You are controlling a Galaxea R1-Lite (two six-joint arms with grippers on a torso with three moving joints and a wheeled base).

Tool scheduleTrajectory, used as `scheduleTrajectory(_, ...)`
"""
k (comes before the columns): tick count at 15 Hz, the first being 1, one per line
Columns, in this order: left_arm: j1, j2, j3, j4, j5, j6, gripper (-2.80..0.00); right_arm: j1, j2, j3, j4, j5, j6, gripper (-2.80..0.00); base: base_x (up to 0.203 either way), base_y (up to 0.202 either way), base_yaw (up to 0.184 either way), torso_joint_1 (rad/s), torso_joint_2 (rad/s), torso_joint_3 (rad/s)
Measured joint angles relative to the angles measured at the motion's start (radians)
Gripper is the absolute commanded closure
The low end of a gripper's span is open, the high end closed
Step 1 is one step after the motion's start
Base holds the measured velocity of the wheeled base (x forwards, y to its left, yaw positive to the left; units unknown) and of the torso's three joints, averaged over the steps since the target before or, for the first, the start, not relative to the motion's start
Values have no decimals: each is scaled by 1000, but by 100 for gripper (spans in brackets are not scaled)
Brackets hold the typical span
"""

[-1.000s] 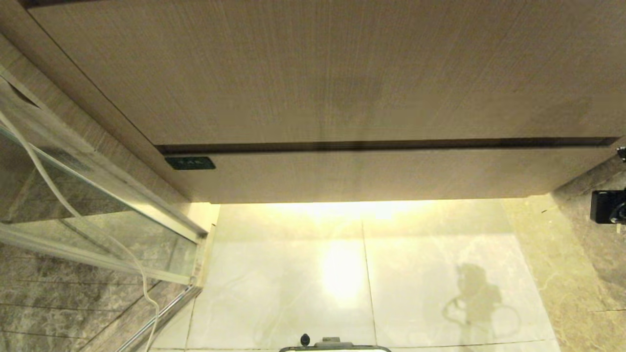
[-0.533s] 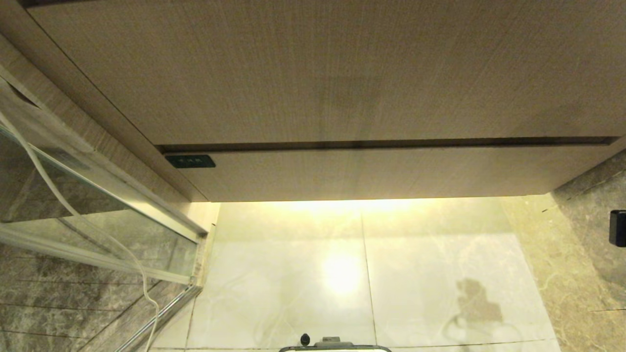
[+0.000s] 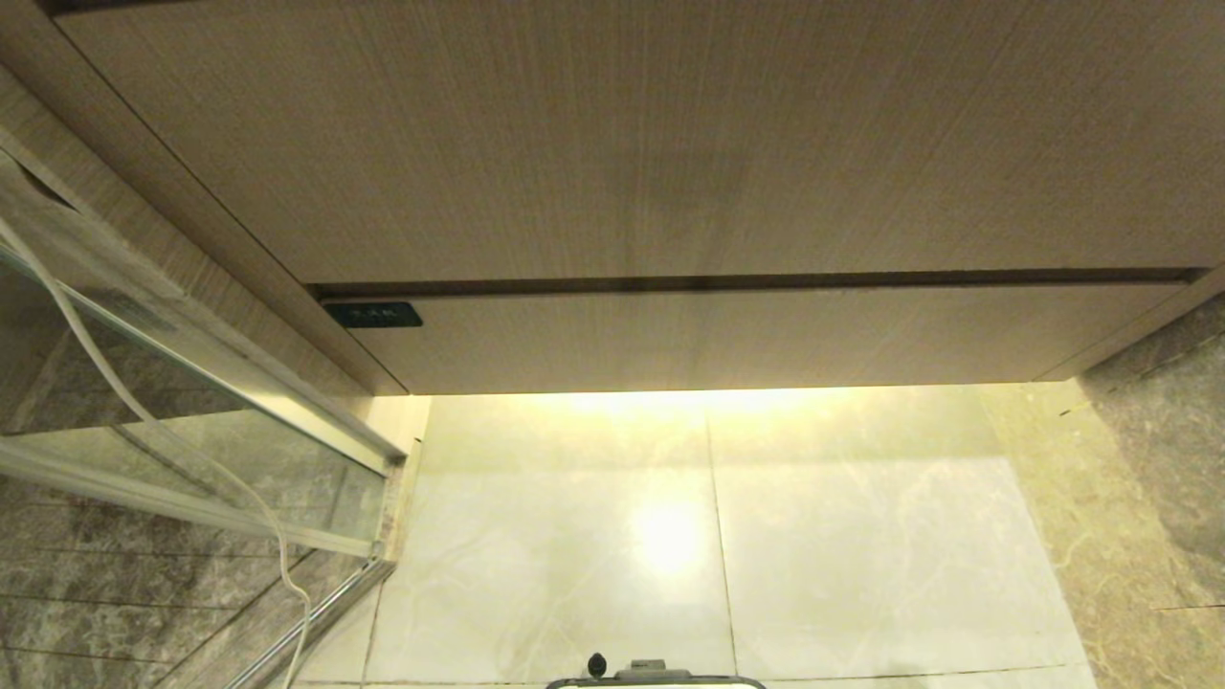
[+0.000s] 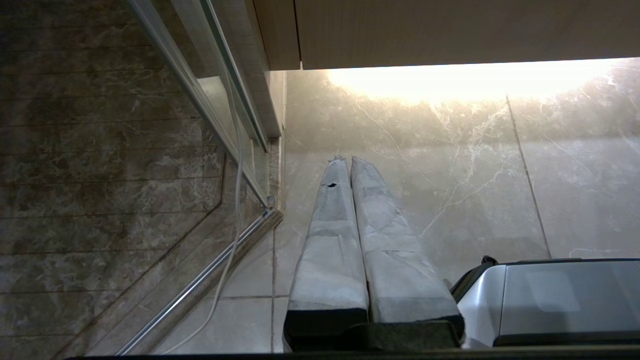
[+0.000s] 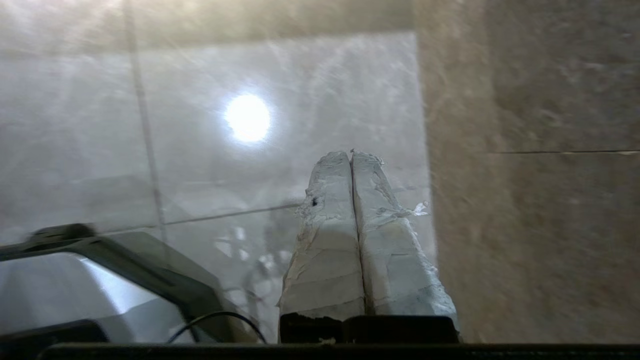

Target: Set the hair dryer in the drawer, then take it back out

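The right claw (image 5: 351,156) is gone from the head view, where a second ago it showed as a dark shape at the right edge, beside the end of the drawer (image 3: 727,340). Its own camera shows it pulled back low beside the robot's base (image 5: 90,280), taped fingers (image 5: 330,235) pressed together with nothing between them, pointing down at the pale floor tiles (image 5: 200,150). The drawer is pushed in flush under the taller wood panel (image 3: 651,144), its small dark label (image 3: 371,315) at the far left end.

An empty claw drawing away from a shut drawer suggests the job is finished, or paused between its two halves; these views cannot settle which.

The hair dryer is in no view: it may be inside the shut drawer or set down somewhere out of sight. The right wrist view is slightly blurred by motion, but the floor tiles and the robot's base beyond the fingers can still be made out. The left claw (image 4: 350,161) hangs parked, fingers (image 4: 330,250) together and empty, near the glass door rail (image 4: 200,285).
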Motion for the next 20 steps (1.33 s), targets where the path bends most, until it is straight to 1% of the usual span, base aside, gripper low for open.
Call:
scheduleTrajectory(3,1,0,0,0,0,0,0,172,-231,154,-2,-8,79,0,0,0,0,0,0,0)
scheduleTrajectory(5,1,0,0,0,0,0,0,236,-350,195,51,-11,95,0,0,0,0,0,0,0)
scheduleTrajectory(6,1,0,0,0,0,0,0,250,-403,202,82,-8,95,0,0,0,0,0,0,0)
scheduleTrajectory(10,1,0,0,0,0,0,0,257,-672,207,159,11,97,0,0,0,0,0,0,0)
scheduleTrajectory(12,1,0,0,0,0,0,0,255,-750,208,217,12,122,0,0,0,0,0,0,0)
scheduleTrajectory(15,1,0,0,0,0,0,0,254,-795,209,226,9,158,0,0,0,0,0,0,0)
scheduleTrajectory(20,1,0,0,0,0,0,0,254,-812,209,227,8,163,0,0,0,0,0,0,0)
